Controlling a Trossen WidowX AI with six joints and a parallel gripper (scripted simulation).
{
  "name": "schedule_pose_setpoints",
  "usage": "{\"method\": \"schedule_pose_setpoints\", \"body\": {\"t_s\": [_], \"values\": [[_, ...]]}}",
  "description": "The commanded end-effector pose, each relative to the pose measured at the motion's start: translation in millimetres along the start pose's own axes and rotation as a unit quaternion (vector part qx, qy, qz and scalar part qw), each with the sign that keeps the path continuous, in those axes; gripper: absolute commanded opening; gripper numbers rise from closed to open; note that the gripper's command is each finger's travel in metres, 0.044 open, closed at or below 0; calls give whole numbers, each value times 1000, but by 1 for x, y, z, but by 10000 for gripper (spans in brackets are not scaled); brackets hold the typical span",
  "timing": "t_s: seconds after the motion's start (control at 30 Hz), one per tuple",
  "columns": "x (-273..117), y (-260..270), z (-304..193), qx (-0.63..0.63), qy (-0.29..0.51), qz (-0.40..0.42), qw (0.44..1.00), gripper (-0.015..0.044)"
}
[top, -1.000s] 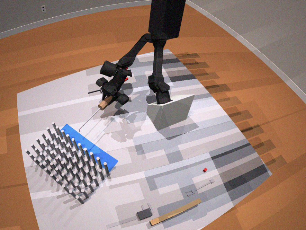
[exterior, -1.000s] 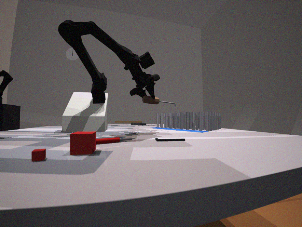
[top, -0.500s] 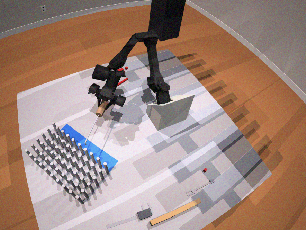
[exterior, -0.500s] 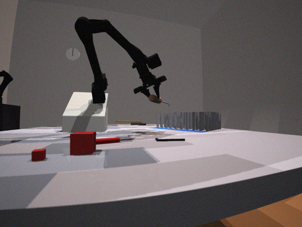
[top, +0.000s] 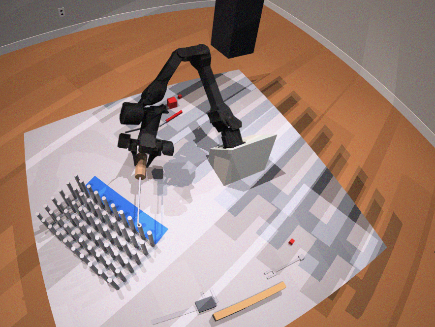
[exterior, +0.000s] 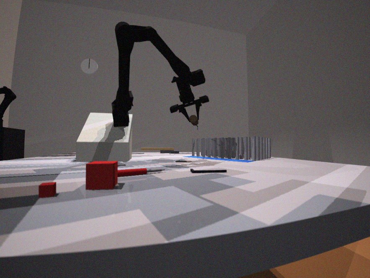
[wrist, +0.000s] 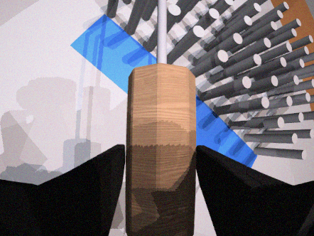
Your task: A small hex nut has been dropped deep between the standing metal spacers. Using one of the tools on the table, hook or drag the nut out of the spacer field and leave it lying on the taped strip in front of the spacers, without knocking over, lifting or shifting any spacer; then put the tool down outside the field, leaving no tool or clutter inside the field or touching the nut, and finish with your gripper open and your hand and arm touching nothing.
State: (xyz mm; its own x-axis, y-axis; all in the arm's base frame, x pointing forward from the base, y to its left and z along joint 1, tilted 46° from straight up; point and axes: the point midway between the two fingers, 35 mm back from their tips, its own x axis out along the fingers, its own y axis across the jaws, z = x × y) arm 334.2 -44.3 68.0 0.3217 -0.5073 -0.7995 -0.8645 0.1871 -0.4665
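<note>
My gripper (top: 141,163) (exterior: 193,118) (wrist: 160,153) is shut on the wooden handle (top: 140,171) (wrist: 161,106) of a hook tool. Its thin metal shaft (top: 139,200) (wrist: 162,32) points toward the spacers, and in the exterior view its small bent tip (exterior: 197,127) hangs above the height of the spacer tops. The metal spacers (top: 123,218) (exterior: 230,148) (wrist: 241,106) stand upright in rows. In the top view the tip overlaps a front-row spacer. The blue taped strip (top: 152,223) (exterior: 239,160) (wrist: 114,72) lies along the front of the spacers. I cannot make out the hex nut in any view.
Behind the arm lie a red-handled screwdriver (top: 174,115) (exterior: 133,172), a black hex key (exterior: 209,171), a red block (top: 171,102) (exterior: 100,175) and a small red cube (exterior: 47,189). A wooden bar (top: 249,301), grey block (top: 205,303) and forked tool (top: 286,264) lie at the opposite side.
</note>
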Motion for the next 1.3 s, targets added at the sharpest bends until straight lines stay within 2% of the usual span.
{"method": "schedule_pose_setpoints", "body": {"t_s": [0.0,0.7,1.27], "values": [[3,-3,20,-41,-17,15,999,0],[25,9,118,-248,-81,97,960,0],[42,53,196,-396,-132,166,893,0]]}}
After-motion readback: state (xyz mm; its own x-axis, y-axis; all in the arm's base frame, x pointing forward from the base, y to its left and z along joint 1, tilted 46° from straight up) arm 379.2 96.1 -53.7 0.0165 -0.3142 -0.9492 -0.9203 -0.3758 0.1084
